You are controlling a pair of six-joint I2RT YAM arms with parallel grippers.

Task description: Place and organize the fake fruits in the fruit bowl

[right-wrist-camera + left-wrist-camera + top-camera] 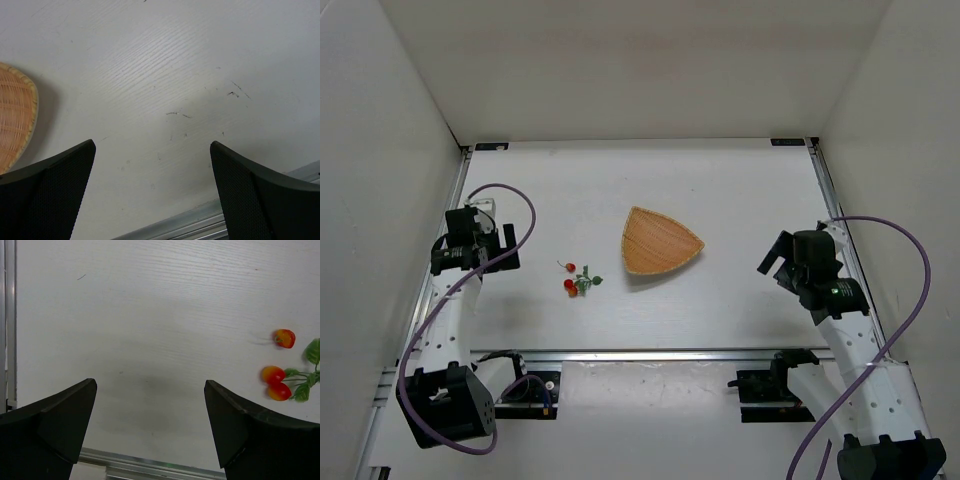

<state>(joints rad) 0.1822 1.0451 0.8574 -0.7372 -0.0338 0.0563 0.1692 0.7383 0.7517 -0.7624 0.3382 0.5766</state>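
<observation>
The table (720, 190) is smooth and white, so anything nudged on it is likely to slide. The bowl (660, 243) sits near its middle with nothing in it. It looks light, and a low pass could clip the rim and shove it off line.

The left gripper (150, 385) and right gripper (152, 145) both hang over bare table, jaws spread wide and holding nothing.

The fruits (578, 281) lie on the table between the left gripper and the bowl, apart from both. They are tiny and round, so an off-centre pinch could squirt them away or catch only a thin stem. One berry (284, 338) lies a little apart from the pair (275, 382). Whether it is joined I cannot tell; a single grasp may leave it behind.
</observation>
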